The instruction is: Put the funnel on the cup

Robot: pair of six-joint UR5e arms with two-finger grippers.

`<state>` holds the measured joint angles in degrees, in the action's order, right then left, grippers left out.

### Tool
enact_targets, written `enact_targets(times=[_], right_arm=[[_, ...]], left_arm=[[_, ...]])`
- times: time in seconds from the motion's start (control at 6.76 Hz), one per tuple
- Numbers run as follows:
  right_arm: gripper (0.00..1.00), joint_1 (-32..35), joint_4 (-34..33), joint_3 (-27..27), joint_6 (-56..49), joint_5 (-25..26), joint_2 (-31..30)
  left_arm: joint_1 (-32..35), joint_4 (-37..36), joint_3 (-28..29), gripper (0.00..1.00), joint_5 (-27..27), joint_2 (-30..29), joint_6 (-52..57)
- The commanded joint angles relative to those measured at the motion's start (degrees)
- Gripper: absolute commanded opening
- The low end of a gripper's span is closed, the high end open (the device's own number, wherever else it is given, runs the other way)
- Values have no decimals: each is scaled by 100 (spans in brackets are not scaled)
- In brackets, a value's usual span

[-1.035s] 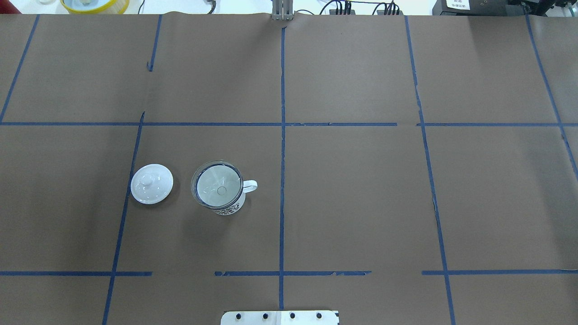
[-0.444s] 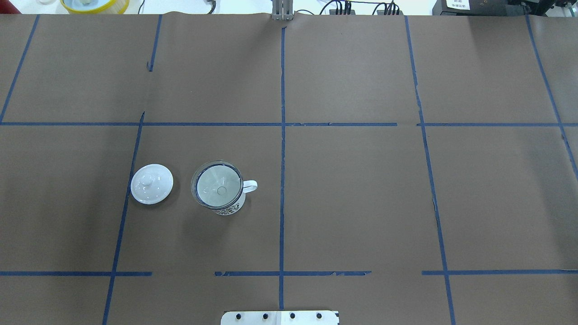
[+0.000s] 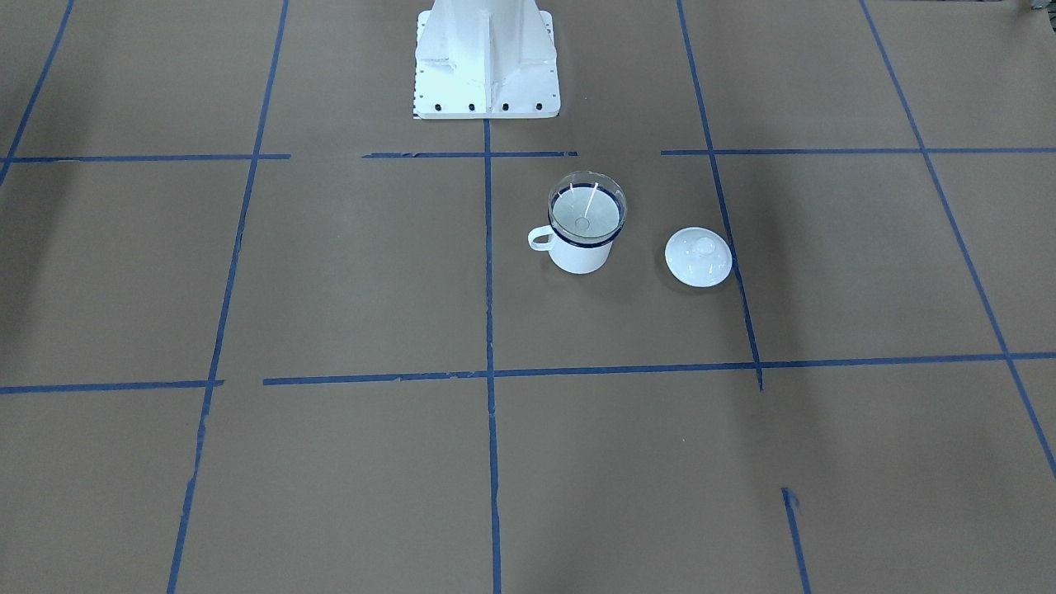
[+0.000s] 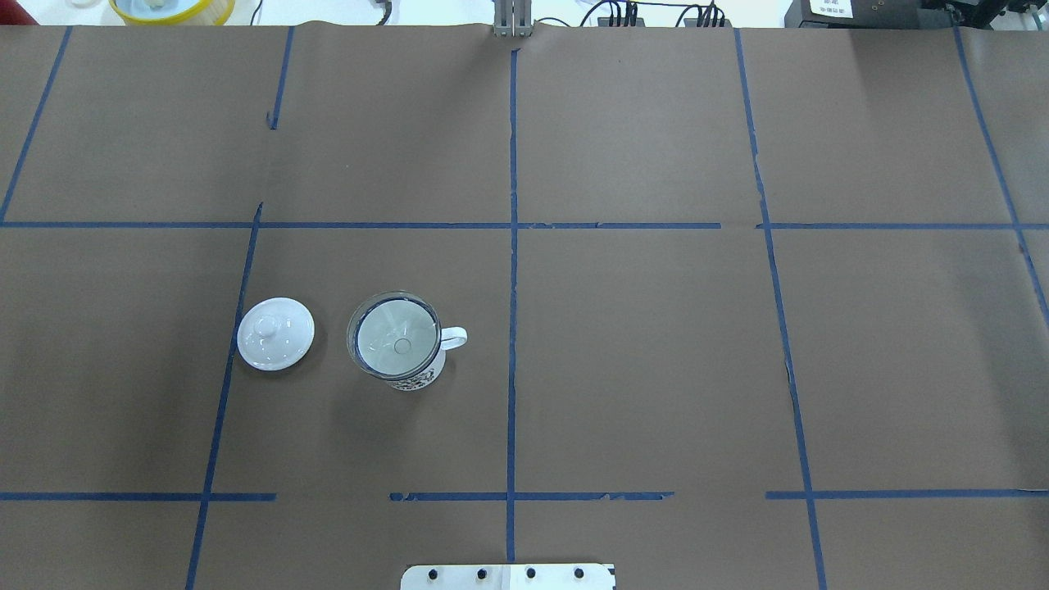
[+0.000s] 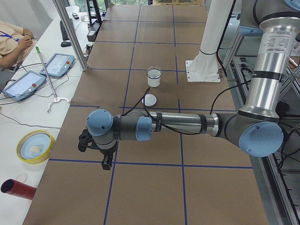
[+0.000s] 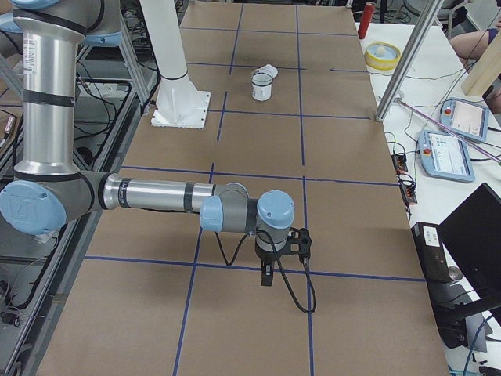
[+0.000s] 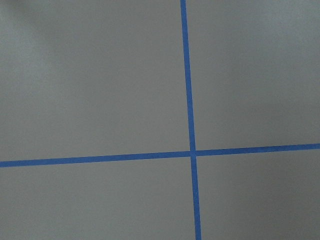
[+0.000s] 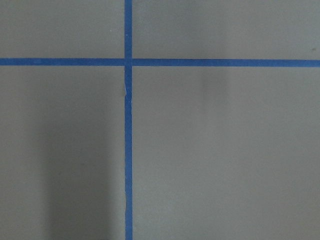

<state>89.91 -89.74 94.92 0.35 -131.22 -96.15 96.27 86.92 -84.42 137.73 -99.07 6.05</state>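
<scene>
The clear funnel (image 4: 393,344) sits upright in the mouth of the white cup (image 4: 420,378), its rim standing well above the cup's dark blue rim. In the front-facing view the funnel (image 3: 586,208) likewise sits on the cup (image 3: 582,256). The cup's handle points toward the table's middle line. My left gripper (image 5: 107,161) hangs over the table's left end, far from the cup, and shows only in the exterior left view. My right gripper (image 6: 268,276) hangs over the right end, only in the exterior right view. Both are wide open. Both wrist views show only brown paper and blue tape.
A round white knobbed lid (image 4: 275,333) lies flat on the table beside the cup, on the side away from the handle. The white robot base (image 3: 487,58) stands at the near edge. A yellow bowl (image 5: 35,146), a red cylinder (image 5: 18,188) and tablets (image 5: 58,64) lie on the side bench.
</scene>
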Motion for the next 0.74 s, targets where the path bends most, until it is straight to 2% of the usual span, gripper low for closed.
enact_targets(times=[0.0,0.59], right_arm=[[100,0,0,0,0,0,0],[100,0,0,0,0,0,0]], left_arm=[[-20,-193,13,100,-27,-51,-7],[-29,-193,-4,100,-36,20,-7]])
